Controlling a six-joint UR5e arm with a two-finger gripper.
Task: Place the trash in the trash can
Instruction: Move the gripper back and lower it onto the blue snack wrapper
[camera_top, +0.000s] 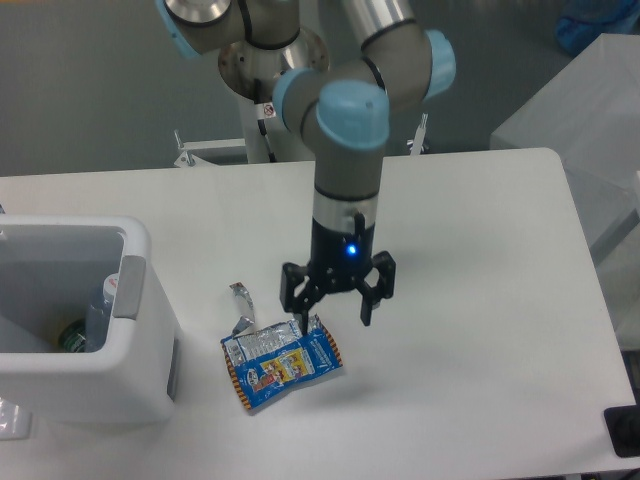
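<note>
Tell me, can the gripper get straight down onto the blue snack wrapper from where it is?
Probably yes. The gripper is open high above the table, near the blue snack wrapper's right end, and nothing lies over the wrapper; it would need a small shift toward the bin side.

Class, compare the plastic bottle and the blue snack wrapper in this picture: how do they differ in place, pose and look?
The plastic bottle is inside the white trash can; the blue snack wrapper lies on the table.
The bottle stands against the bin's wall, mostly hidden; the wrapper lies flat, in full view.
The bottle is clear; the wrapper is blue with a silver torn end.
The open gripper hovers by the wrapper's edge, far from the bottle.
Both are litter.
</note>
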